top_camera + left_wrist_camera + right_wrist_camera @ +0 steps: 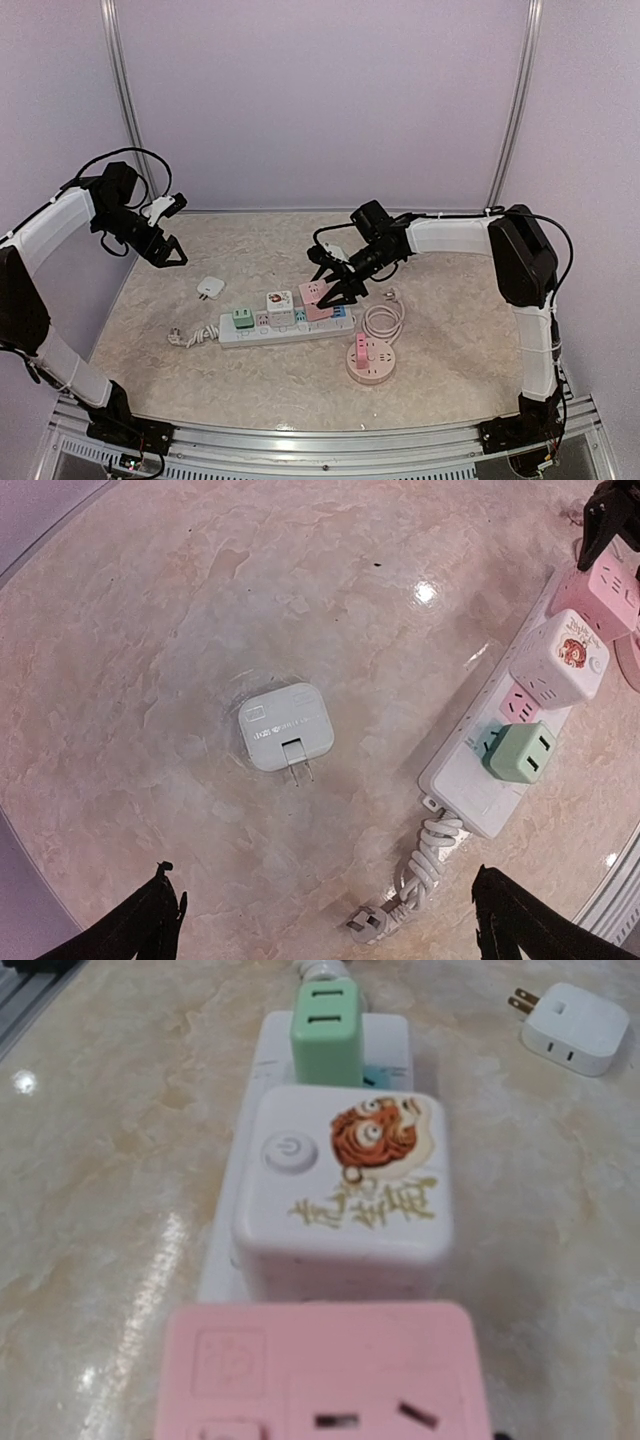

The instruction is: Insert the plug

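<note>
Glossy marbled table [150,630], rounded square white plug [286,726]

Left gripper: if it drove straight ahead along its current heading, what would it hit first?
Probably the white charger lying loose on the table, or the bare surface right beside it. The open left gripper angles down toward it with nothing between, though depth is hard to judge.

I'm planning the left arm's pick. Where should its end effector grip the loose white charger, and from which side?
Grip the white charger by its square body, across the two side edges flanking the prongs, coming from straight above. It lies flat on the table, prongs sticking out sideways, so this likely leaves them free for insertion.
</note>
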